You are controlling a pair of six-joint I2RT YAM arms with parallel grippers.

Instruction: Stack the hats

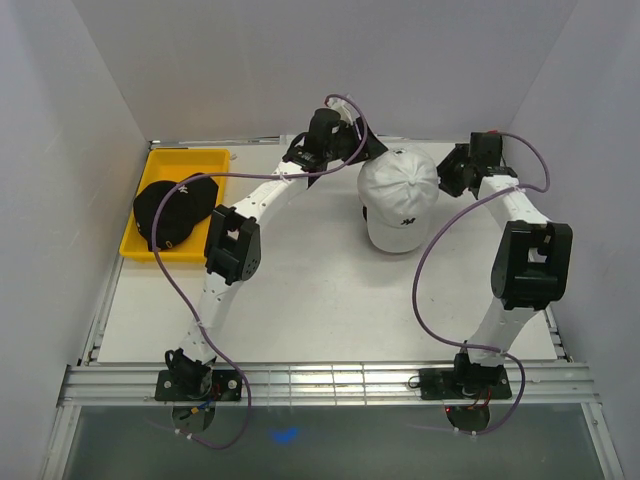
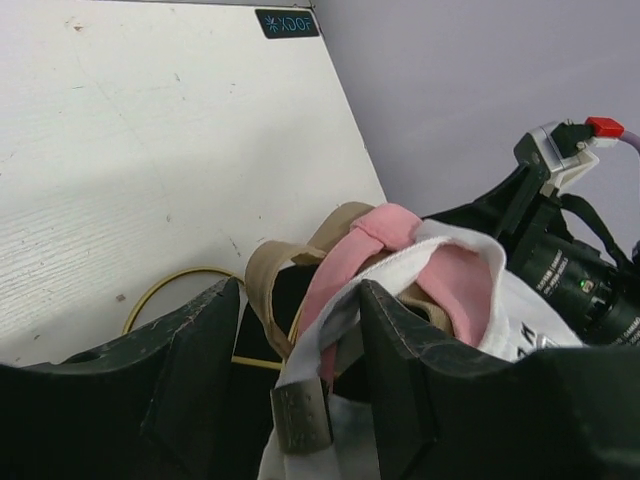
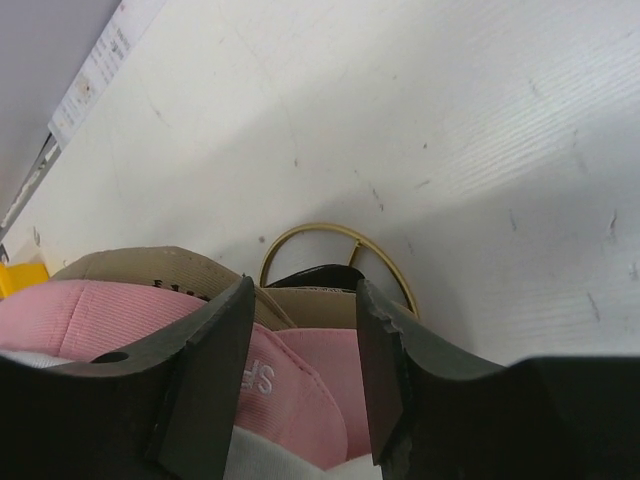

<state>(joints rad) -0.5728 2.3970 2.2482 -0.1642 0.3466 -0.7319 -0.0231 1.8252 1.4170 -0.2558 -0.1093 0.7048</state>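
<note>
- Four stacked on the gold wire stand (image 3: 330,235): black cap, tan cap (image 2: 265,285), pink cap (image 3: 100,310), white cap (image 1: 398,195); black cap (image 1: 175,208) in yellow tray (image 1: 190,157).
- Left gripper (image 2: 298,290), right gripper (image 3: 302,290) straddle fabric; pinch unclear.
- Advice: seat white squarely.

Lab bench enclosure, plain white walls (image 1: 300,60)
</note>
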